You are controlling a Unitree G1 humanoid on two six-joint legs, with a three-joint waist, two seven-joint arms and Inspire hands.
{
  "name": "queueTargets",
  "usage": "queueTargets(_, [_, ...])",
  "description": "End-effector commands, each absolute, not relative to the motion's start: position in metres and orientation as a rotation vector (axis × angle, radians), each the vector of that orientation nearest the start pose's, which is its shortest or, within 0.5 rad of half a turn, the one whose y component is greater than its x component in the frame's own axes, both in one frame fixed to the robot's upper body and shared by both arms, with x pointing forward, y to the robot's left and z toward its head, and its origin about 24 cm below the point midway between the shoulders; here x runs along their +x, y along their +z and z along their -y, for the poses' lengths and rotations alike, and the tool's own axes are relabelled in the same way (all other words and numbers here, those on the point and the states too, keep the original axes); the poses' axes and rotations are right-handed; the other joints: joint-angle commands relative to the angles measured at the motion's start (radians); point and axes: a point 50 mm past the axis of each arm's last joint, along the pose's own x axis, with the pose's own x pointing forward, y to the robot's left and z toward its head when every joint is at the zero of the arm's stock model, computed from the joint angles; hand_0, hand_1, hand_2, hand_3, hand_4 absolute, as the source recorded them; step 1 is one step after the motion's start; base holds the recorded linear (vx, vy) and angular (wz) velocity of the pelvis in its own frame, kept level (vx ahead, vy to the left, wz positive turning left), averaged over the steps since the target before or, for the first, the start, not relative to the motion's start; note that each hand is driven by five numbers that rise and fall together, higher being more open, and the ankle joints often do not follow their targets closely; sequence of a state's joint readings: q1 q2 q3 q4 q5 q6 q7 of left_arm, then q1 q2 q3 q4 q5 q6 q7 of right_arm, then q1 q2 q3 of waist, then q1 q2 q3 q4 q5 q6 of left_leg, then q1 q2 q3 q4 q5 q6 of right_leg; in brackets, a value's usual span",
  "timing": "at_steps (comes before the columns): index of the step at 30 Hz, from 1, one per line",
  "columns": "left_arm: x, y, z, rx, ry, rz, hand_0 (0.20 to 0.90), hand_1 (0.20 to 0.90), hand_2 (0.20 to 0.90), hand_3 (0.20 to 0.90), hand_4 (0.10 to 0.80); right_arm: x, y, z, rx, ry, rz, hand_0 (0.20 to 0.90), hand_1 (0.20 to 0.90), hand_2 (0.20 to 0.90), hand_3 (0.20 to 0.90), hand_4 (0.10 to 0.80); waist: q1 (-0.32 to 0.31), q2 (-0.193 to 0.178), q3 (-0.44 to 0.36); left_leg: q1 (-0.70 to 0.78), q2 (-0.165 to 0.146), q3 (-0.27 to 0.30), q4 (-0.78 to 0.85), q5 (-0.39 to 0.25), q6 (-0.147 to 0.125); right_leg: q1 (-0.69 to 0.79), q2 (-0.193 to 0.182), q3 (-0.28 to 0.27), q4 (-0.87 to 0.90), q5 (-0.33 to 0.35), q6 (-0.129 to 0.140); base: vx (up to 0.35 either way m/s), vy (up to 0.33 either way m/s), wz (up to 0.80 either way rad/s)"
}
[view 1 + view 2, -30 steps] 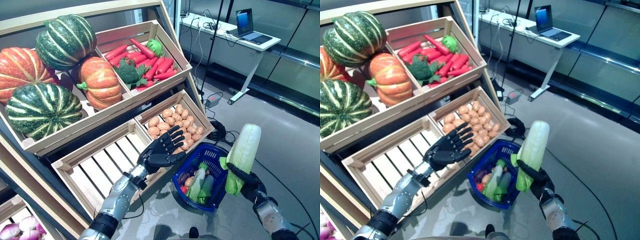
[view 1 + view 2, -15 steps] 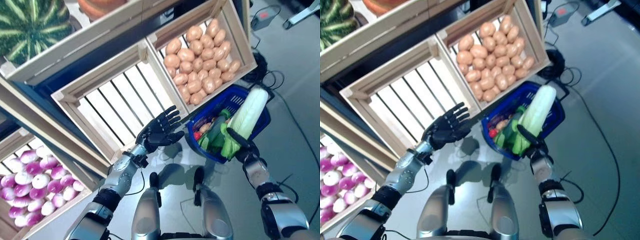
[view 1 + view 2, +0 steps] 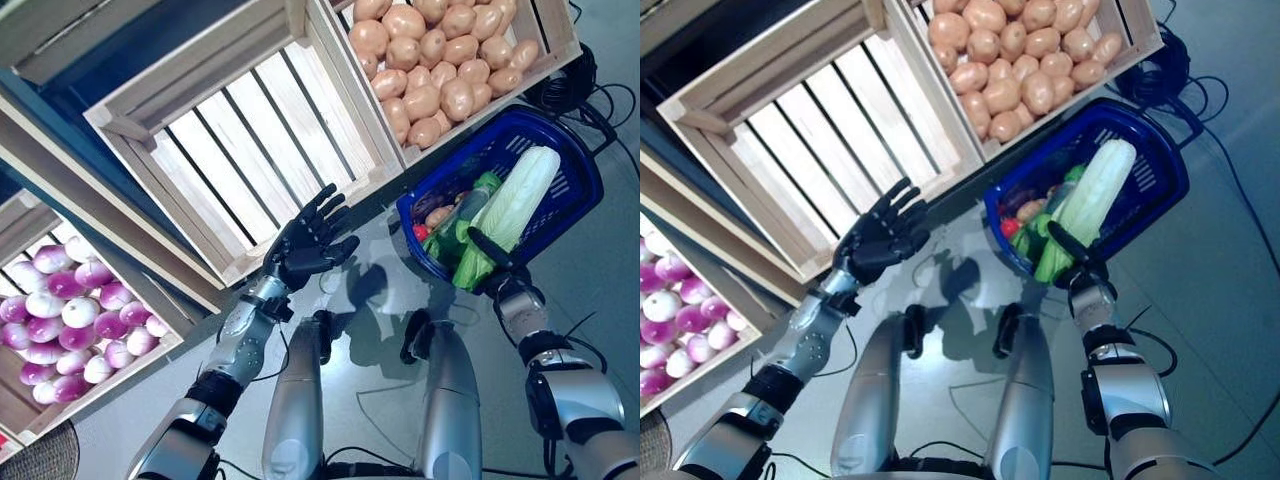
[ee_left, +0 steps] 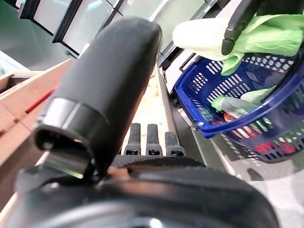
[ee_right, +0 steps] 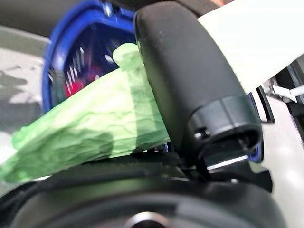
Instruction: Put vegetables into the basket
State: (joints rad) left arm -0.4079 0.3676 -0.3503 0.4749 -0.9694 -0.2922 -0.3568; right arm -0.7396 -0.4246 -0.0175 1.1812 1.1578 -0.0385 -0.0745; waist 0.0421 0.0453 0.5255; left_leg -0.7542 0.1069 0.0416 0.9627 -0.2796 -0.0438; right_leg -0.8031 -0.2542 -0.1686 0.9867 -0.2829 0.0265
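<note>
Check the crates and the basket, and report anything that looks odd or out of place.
Only the slatted crate stands out: it holds nothing, while the next one is full of potatoes. The cabbage tilts over the blue basket in the right hand. Nothing has spilled.

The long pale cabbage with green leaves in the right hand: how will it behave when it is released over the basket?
The long pale cabbage looks stiff, held straight from its leafy end by the right hand. It may lean on the blue plastic basket rim, being long.
</note>
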Motion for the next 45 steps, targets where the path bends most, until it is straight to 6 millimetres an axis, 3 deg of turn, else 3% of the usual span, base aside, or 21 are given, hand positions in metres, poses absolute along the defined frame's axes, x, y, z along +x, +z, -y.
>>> queueTargets(1, [0.32,0.123,-0.132,-0.515,-0.577,0.4,0.9,0.9,0.9,0.9,0.8,0.361,0.095,0.309,0.812,-0.565,0.035,0.9,0.9,0.9,0.9,0.8,-0.001,0.021,-0.006,0.024,-0.009,-0.001,0.053,-0.045,0.052,0.096,0.01,-0.003,0.067,-0.032,-0.049,0.003,-0.012,0.08])
queueTargets(7, [0.317,0.116,-0.133,-0.509,-0.561,0.365,0.9,0.9,0.9,0.9,0.8,0.36,0.099,0.308,0.815,-0.566,0.076,0.9,0.9,0.9,0.9,0.8,0.006,0.018,-0.006,0.047,-0.025,-0.009,0.059,-0.043,0.05,0.124,0.017,-0.001,0.06,-0.027,-0.046,-0.002,0.001,-0.02])
queueTargets(9, [0.315,0.112,-0.135,-0.511,-0.559,0.351,0.9,0.9,0.9,0.9,0.8,0.36,0.098,0.307,0.807,-0.554,0.073,0.9,0.9,0.9,0.9,0.8,0.009,0.013,-0.006,0.062,-0.023,-0.009,0.038,0.008,0.047,0.147,0.016,-0.016,0.029,0.003,-0.055,0.005,0.008,-0.02])
queueTargets(11, [0.314,0.109,-0.137,-0.513,-0.559,0.341,0.9,0.9,0.9,0.9,0.8,0.358,0.094,0.306,0.8,-0.55,0.059,0.9,0.9,0.9,0.9,0.8,0.011,0.009,-0.006,0.096,-0.023,-0.014,0.034,0.001,0.037,0.188,0.02,-0.012,0.019,-0.012,-0.044,0.085,0.015,-0.01])
queueTargets(17, [0.31,0.102,-0.141,-0.522,-0.568,0.318,0.9,0.9,0.9,0.9,0.8,0.351,0.084,0.312,0.781,-0.572,0.033,0.9,0.9,0.9,0.9,0.8,0.024,-0.002,-0.026,0.205,-0.003,-0.011,-0.097,0.1,0.023,0.325,0.036,-0.035,-0.118,0.041,-0.052,0.062,0.005,-0.05])
queueTargets(23, [0.308,0.096,-0.145,-0.523,-0.561,0.291,0.9,0.9,0.9,0.9,0.8,0.348,0.083,0.316,0.737,-0.56,0.017,0.9,0.9,0.9,0.9,0.8,0.032,-0.015,-0.065,0.292,0.014,0.003,-0.208,0.146,0.003,0.426,0.055,-0.057,-0.235,0.073,-0.053,0.084,0.005,-0.02])
queueTargets(27, [0.304,0.084,-0.15,-0.524,-0.539,0.239,0.9,0.9,0.9,0.9,0.8,0.343,0.072,0.312,0.73,-0.538,-0.024,0.9,0.9,0.9,0.9,0.8,0.033,-0.03,-0.11,0.387,0.033,0.026,-0.329,0.173,-0.017,0.524,0.076,-0.066,-0.358,0.103,-0.046,0.129,0.01,-0.02])
queueTargets(33, [0.296,0.064,-0.154,-0.527,-0.516,0.162,0.9,0.9,0.9,0.9,0.8,0.335,0.048,0.297,0.745,-0.503,-0.089,0.9,0.9,0.9,0.9,0.8,0.035,-0.057,-0.191,0.545,0.035,0.057,-0.561,0.219,-0.03,0.669,0.101,-0.069,-0.595,0.175,-0.02,0.144,0.008,0.01])
queueTargets(38, [0.287,0.042,-0.158,-0.525,-0.469,0.082,0.9,0.9,0.9,0.9,0.8,0.328,0.031,0.275,0.741,-0.441,-0.136,0.9,0.9,0.9,0.9,0.8,0.034,-0.073,-0.287,0.682,0.016,0.075,-0.753,0.26,-0.03,0.801,0.118,-0.065,-0.8,0.233,0.008,0.166,0.02,-0.05])
queueTargets(42, [0.28,0.029,-0.158,-0.524,-0.452,0.026,0.9,0.9,0.9,0.9,0.8,0.316,0.013,0.259,0.733,-0.399,-0.176,0.9,0.9,0.9,0.9,0.8,0.026,-0.075,-0.332,0.744,0.011,0.085,-0.851,0.289,-0.026,0.844,0.12,-0.057,-0.874,0.271,0.027,0.111,0.035,0.02])
queueTargets(45, [0.266,0.01,-0.157,-0.511,-0.447,-0.039,0.9,0.9,0.9,0.9,0.8,0.295,-0.015,0.233,0.647,-0.315,-0.267,0.9,0.9,0.9,0.9,0.8,0.016,-0.077,-0.375,0.806,0.005,0.09,-0.966,0.319,-0.02,0.876,0.122,-0.038,-0.959,0.317,0.047,0.084,0.037,-0.05])
